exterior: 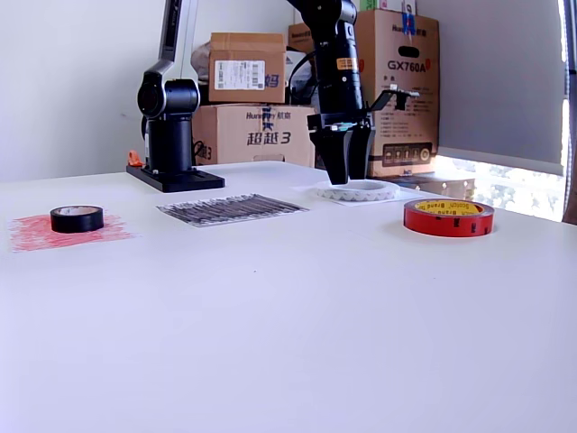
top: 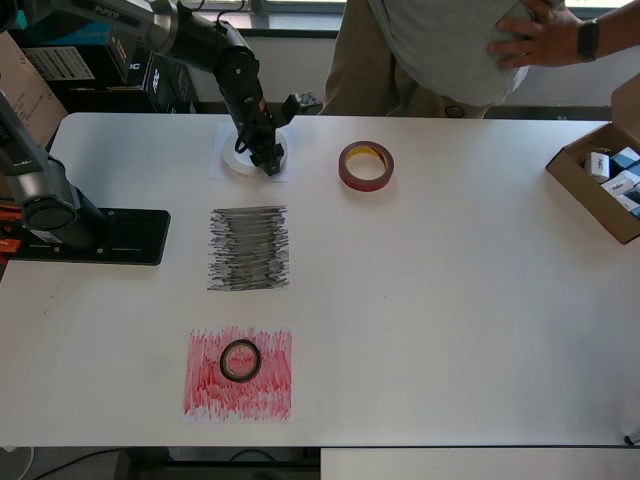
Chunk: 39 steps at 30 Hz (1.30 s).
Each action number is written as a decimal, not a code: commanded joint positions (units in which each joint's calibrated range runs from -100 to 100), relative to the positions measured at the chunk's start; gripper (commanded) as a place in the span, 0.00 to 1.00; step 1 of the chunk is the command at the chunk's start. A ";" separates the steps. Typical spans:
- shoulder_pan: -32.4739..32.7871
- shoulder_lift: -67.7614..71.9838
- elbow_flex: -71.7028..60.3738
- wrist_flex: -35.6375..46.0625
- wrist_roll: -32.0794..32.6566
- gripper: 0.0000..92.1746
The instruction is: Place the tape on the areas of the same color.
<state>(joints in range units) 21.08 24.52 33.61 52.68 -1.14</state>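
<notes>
The white tape ring [top: 237, 160] [exterior: 362, 191] lies flat on the faint white patch [top: 220, 174] [exterior: 407, 195] at the table's far side. My gripper [top: 268, 160] [exterior: 350, 177] points straight down over this ring, open, with its fingertips just above or at the ring's rim and nothing held. On bare table to the overhead view's right of it rests the dark-red tape roll [top: 366, 166] [exterior: 449, 217] with its yellow core. The small black tape roll [top: 240, 360] [exterior: 77, 218] sits inside the scribbled red patch [top: 205, 400] [exterior: 27, 234]. The scribbled black patch [top: 248, 248] [exterior: 230, 208] holds nothing.
The arm's black base [top: 90, 236] [exterior: 171, 176] is clamped at the overhead view's left edge. An open cardboard box [top: 605, 185] of small items sits at the right edge. A person [top: 450, 50] stands behind the table. Stacked cartons [exterior: 257, 99] fill the exterior view's background.
</notes>
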 commanded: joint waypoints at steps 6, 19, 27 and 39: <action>-6.15 -10.12 -4.12 0.73 -0.33 0.70; -15.14 -11.52 -8.30 12.87 2.05 0.70; -28.17 -13.86 -7.12 16.26 -6.55 0.70; -41.43 -13.86 -6.94 15.75 -22.84 0.70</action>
<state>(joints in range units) -14.72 10.97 26.62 68.63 -16.66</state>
